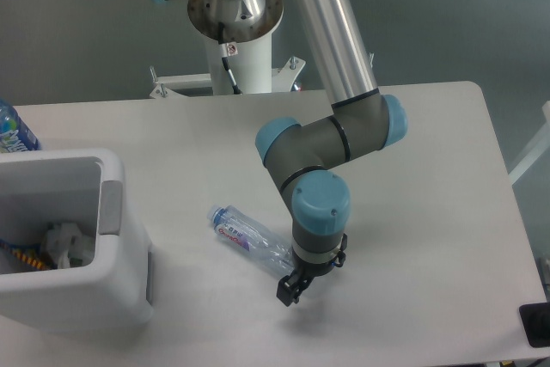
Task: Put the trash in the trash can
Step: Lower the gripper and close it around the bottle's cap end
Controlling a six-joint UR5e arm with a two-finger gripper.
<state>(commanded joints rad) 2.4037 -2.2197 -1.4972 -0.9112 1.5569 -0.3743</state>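
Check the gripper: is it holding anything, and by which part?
No, it is holding nothing. The gripper is down at the base end of the bottle lying on the table, but has not gripped it.

**Occlusions and cut-offs, current frame**

Tool (290,288): jaw state unreadable, too small and dark. Bottle (249,239): 4 o'clock end hidden behind the wrist. Trash can (110,205): cropped at the 9 o'clock frame edge; the white wad (67,242) inside is partly masked. Second bottle (12,129) is cropped at the same edge.
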